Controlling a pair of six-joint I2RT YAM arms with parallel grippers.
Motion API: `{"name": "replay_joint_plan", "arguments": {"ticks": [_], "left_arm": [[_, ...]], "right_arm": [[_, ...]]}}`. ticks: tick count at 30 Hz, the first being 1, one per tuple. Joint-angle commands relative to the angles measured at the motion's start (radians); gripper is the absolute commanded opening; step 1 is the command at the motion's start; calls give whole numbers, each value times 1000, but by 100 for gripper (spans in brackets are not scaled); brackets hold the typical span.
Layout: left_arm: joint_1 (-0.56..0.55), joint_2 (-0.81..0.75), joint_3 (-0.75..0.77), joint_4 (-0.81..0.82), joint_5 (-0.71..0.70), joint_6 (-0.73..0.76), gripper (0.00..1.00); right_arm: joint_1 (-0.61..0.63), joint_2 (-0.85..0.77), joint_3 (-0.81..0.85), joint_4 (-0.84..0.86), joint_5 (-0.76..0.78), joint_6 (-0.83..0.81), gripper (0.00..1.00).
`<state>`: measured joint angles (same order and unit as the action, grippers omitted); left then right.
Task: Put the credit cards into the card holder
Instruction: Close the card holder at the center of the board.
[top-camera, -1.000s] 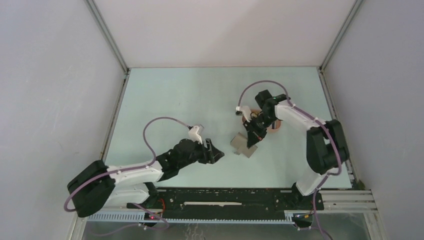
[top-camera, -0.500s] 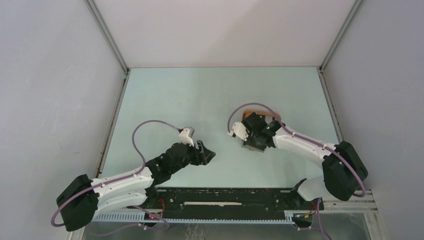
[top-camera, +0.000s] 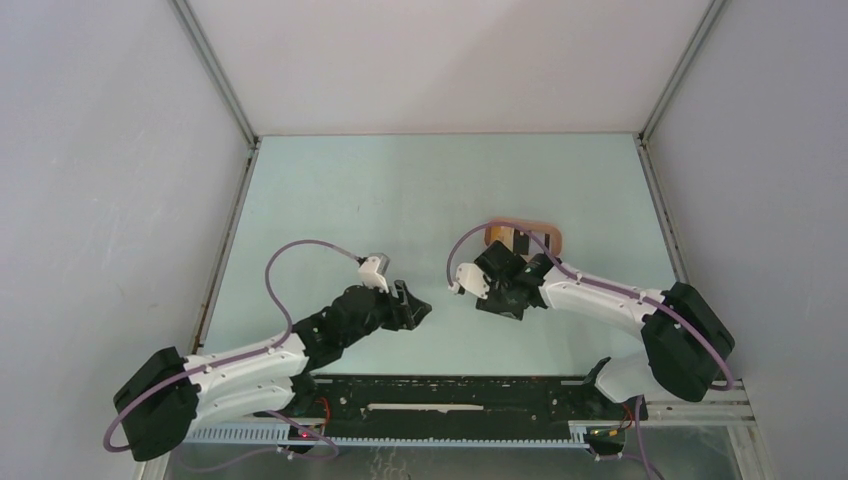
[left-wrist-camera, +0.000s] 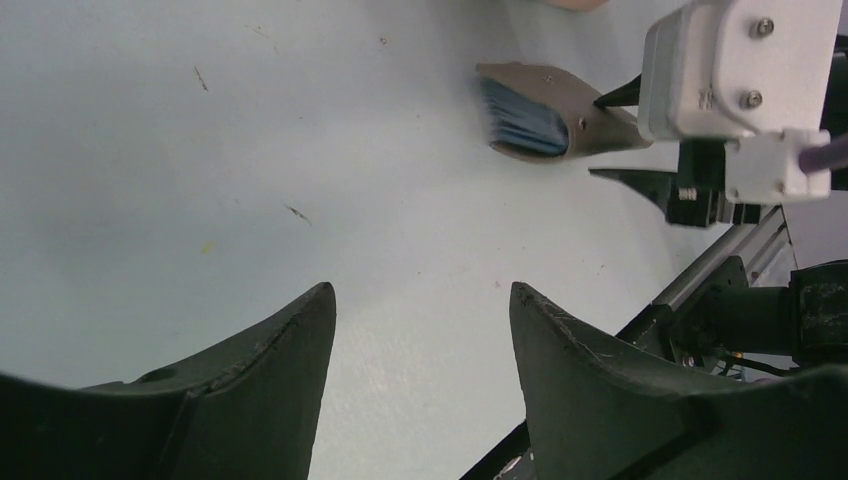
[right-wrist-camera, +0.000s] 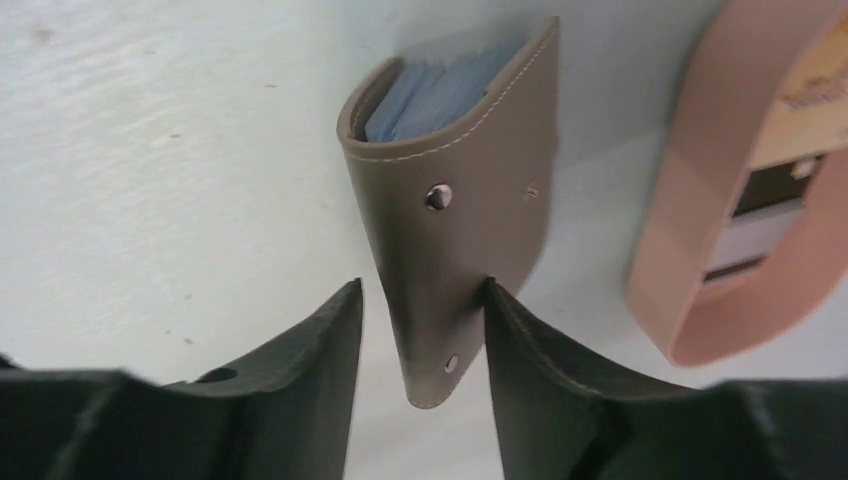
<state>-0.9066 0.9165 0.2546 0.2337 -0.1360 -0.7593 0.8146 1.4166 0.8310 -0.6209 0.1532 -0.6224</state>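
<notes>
Card (right-wrist-camera: 430, 90) inside holder (right-wrist-camera: 455, 230), wrist views only

Folded grey card holder (right-wrist-camera: 452, 225) with light-blue card (right-wrist-camera: 432, 88) inside

Left jaws apart, right jaws opening

Taupe-grey card holder (right-wrist-camera: 450, 220), light blue card (right-wrist-camera: 430, 90), peach tray (right-wrist-camera: 700, 200), pale mint table (top-camera: 400, 190)
</notes>
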Motion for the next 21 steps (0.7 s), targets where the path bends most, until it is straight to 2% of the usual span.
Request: {"name": "replay_joint_plan", "arguments": {"ticks": [1, 5, 12, 18, 21], "left_arm": [[6, 19, -23, 63, 4, 14, 69], [7, 43, -11, 88, 22, 25, 69], [7, 126, 35, 163, 93, 50, 69], [5, 231, 104, 275, 188, 48, 68], [2, 310, 159, 321, 225, 45, 67]], "right_arm": [[12, 4, -9, -76, -237, 3, 59], [-12, -5, 15, -136, -377, -13, 64], [-145, 26, 76, -246, -600, -54, 64], [-322, -12, 155, -304, -794, -87, 61], [-380, 3, 178, -278, -826, -61, 53]]}}
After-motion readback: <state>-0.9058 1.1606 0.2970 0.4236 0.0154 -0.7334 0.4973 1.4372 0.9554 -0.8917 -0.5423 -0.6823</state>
